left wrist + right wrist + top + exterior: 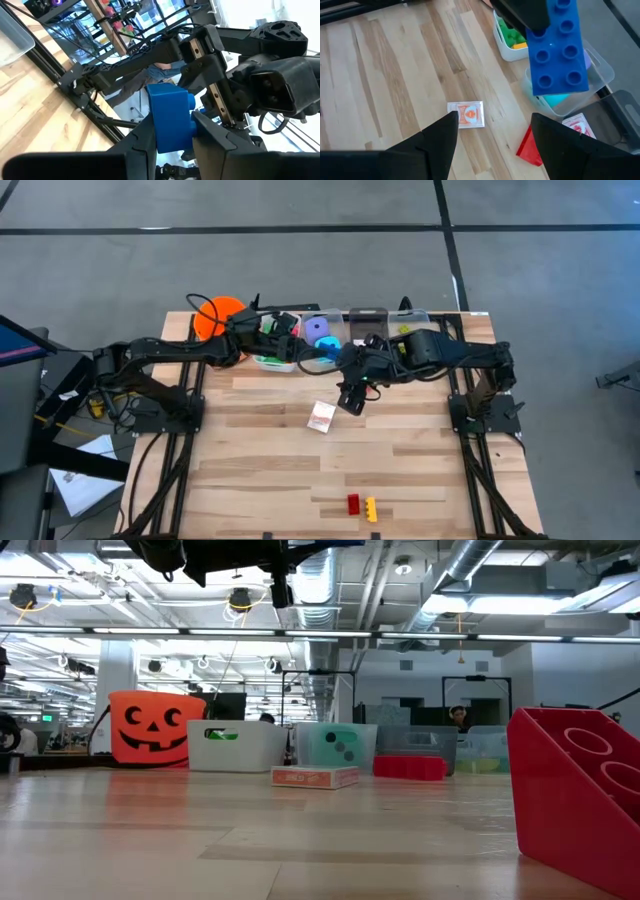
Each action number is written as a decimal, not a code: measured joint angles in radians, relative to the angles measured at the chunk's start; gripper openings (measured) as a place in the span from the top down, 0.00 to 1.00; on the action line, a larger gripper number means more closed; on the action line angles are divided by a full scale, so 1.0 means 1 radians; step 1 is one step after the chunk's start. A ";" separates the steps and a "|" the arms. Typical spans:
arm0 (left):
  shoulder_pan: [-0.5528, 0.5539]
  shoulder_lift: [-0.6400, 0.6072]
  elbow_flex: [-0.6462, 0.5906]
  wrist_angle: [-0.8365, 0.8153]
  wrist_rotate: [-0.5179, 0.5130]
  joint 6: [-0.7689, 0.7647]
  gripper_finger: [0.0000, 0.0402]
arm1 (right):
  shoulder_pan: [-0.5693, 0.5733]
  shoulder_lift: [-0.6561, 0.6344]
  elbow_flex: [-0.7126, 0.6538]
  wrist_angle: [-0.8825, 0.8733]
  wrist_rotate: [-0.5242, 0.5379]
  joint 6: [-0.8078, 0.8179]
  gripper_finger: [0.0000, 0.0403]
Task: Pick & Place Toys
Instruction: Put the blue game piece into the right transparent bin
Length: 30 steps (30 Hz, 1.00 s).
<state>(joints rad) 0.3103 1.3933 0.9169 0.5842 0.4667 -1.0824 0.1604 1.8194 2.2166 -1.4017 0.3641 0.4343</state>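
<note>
The high view is looking straight down on the whole table (270,450) from well above. The low view is sitting at tabletop level, facing across the boards toward the room, with a red brick (575,795) very close to its lens. The left wrist view is looking past a blue brick (170,117) toward the other arm. The right wrist view is looking down on the boards. A card (466,114) is showing in three views.
</note>
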 joint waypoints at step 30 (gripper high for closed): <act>-0.095 0.001 0.000 0.001 -0.050 -0.036 0.79 | -0.064 0.000 0.000 -0.016 0.003 -0.045 0.39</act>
<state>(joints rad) 0.2157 1.3939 0.9165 0.5854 0.4168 -1.1187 0.0960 1.8194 2.2168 -1.4178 0.3672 0.3893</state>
